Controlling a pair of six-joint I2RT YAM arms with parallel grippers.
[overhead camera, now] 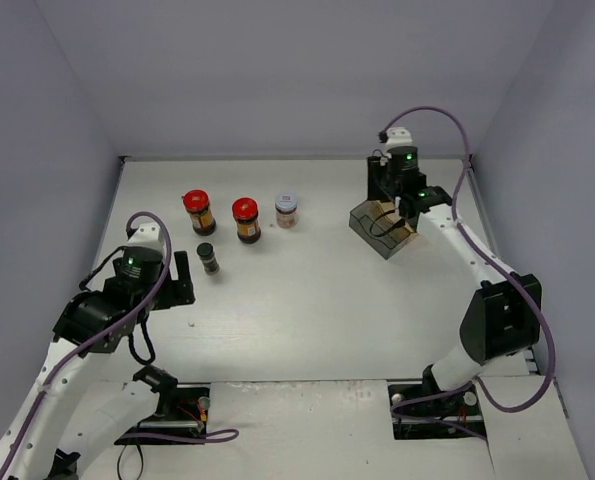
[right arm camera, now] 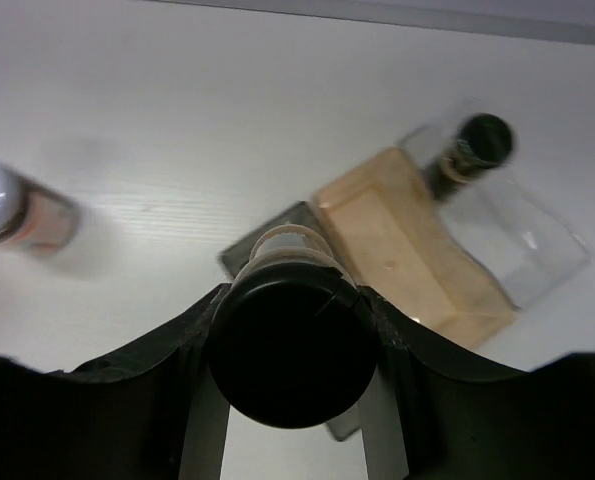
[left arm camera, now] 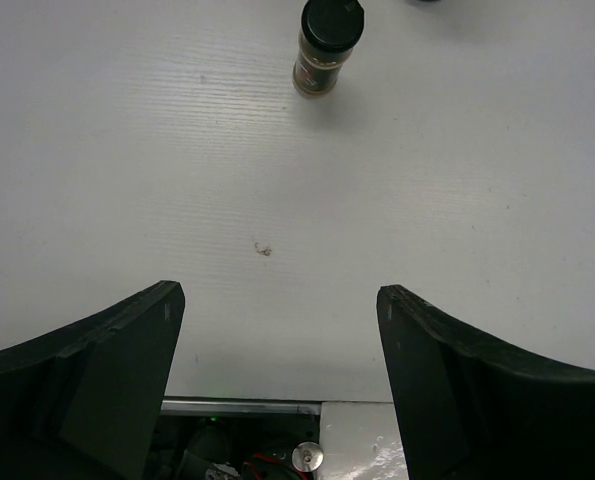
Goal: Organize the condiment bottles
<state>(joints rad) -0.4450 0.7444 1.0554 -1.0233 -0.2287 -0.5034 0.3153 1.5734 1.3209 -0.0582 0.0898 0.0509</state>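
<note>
Counter (overhead camera: 317, 300): the tray (overhead camera: 365, 220) sits near the far right corner. My right hand (overhead camera: 407, 208) is clamped on a slim black-capped bottle (right arm camera: 292, 350) over the tray's dark end; the base is still high in the air. Another capped bottle (right arm camera: 477, 150) stands in the clear end. I read this as the carrying step: keep it upright, bring it to its place in the tray, then lower straight, release only once seated. Left hand (left arm camera: 277, 300) is open and empty near the left edge. Left red-lidded jar (overhead camera: 198, 211), right red-lidded jar (overhead camera: 246, 219), white-lidded jar (overhead camera: 287, 209) and loose slim bottle (overhead camera: 208, 257) wait far-left of centre.
</note>
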